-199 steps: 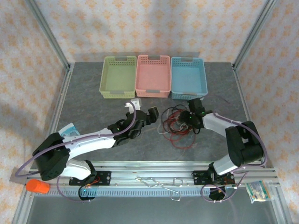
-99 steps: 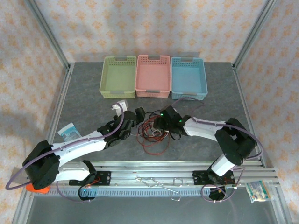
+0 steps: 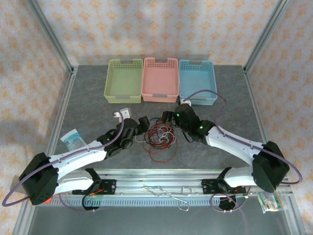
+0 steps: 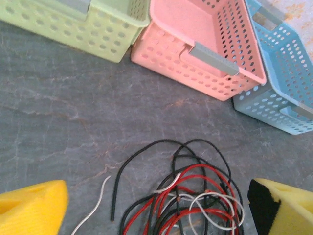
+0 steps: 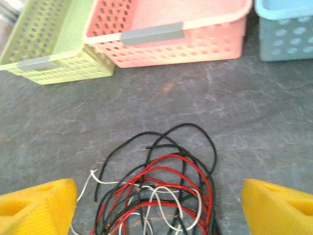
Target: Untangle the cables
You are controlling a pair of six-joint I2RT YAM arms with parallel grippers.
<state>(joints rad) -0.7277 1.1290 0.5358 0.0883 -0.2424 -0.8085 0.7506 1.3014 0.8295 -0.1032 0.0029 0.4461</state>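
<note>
We look down on a grey, stone-patterned tabletop (image 3: 88, 107) from above. At the left, the left arm reaches in towards the middle, its black left pincer (image 3: 145, 121) just beside the left edge of a tangle of cables. In the left wrist view its yellow foam fingers (image 4: 32, 205) sit far apart at the two lower corners, so this pincer is spread wide and grips nothing.

The thin red, black and white cables (image 3: 159, 139) lie in loose overlapping loops on the tabletop, between the two pincers and in front of the baskets. One white end and one black end trail out to the left of the pile.

To the right, the right arm's black right pincer (image 3: 166, 117) is at the upper right edge of the tangle. Its yellow fingers (image 5: 36, 205) are likewise wide apart, clasping nothing.

Along the back stand three perforated plastic baskets side by side: a light green basket (image 3: 123, 81), a pink basket (image 3: 159, 78) and a light blue basket (image 3: 197, 78).
</note>
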